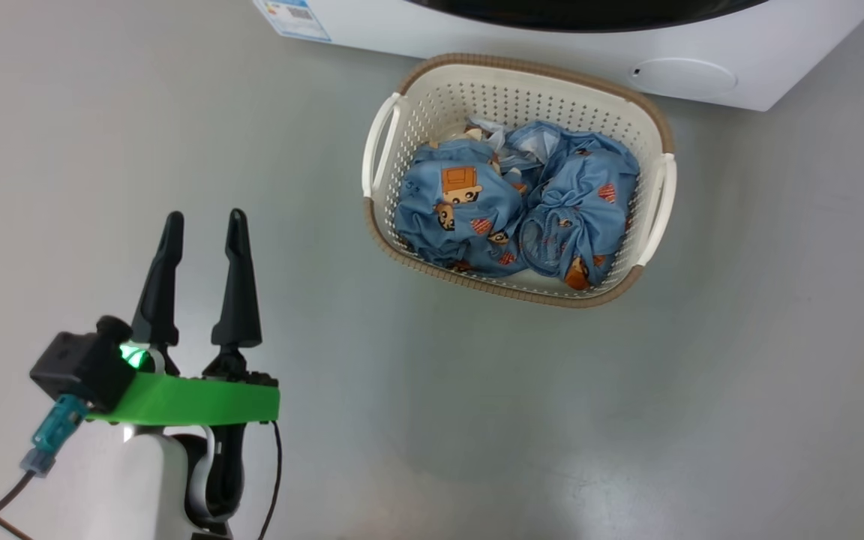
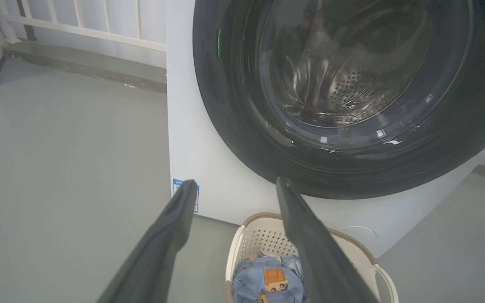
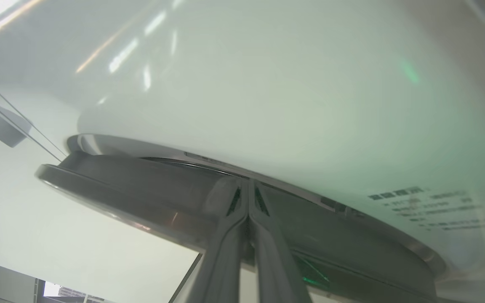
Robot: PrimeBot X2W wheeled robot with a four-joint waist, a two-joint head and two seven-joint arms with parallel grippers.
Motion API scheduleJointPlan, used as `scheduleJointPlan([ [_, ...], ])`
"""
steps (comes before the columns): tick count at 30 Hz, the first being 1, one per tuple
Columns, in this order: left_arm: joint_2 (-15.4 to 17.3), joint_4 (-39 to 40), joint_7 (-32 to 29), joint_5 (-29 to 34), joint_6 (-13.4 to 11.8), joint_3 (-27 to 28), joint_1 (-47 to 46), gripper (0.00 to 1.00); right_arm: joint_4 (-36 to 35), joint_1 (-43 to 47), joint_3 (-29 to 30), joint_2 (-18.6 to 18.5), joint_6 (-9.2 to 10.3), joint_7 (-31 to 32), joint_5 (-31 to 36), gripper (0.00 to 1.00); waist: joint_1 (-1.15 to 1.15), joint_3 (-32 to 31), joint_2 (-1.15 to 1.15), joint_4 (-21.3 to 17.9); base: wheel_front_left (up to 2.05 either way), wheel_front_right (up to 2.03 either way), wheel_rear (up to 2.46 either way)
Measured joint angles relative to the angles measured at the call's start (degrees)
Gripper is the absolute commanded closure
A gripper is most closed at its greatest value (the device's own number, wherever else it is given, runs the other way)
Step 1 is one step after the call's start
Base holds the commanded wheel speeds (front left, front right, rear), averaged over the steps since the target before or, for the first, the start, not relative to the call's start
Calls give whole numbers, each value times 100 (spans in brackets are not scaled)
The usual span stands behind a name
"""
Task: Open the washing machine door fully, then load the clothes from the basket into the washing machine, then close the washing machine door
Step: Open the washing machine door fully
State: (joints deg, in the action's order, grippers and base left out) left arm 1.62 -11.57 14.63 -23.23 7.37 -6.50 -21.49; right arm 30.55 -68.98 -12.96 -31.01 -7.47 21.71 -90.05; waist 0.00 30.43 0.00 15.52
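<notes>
Fingers pressed together and empty, the right gripper (image 3: 249, 185) is the nearer, its tips at the rim of the washing machine door (image 3: 133, 185), which lies close against the washing machine (image 3: 267, 84); the left gripper (image 1: 205, 217) hangs wide apart and empty, farther out.

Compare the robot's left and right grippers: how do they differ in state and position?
The left gripper stands open, fingers spread; the right gripper is shut, fingers together. The left gripper hangs over floor, apart from the basket; the right gripper's tips sit at the edge of the washing machine door. Both have two long dark fingers.
</notes>
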Motion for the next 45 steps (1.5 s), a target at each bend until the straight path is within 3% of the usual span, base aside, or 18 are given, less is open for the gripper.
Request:
scheduleJointPlan([
  [16, -5, -41, 0, -134, 0, -51, -92, 0, 276, -371, -412, -93, 33, 470, 138, 100, 0, 14, 0, 128, 0, 0, 0],
  [36, -1, -309, 0, 229, 0, 211, 447, 0, -480, 1576, -732, 145, 32, 850, -135, 100, -1, -1056, 0, -173, 0, 0, 0],
  [45, 1, -376, 0, 300, 0, 397, 756, 0, -903, 2479, -839, 361, 32, 906, -279, 100, -1, -1555, 0, -137, 0, 0, 0],
])
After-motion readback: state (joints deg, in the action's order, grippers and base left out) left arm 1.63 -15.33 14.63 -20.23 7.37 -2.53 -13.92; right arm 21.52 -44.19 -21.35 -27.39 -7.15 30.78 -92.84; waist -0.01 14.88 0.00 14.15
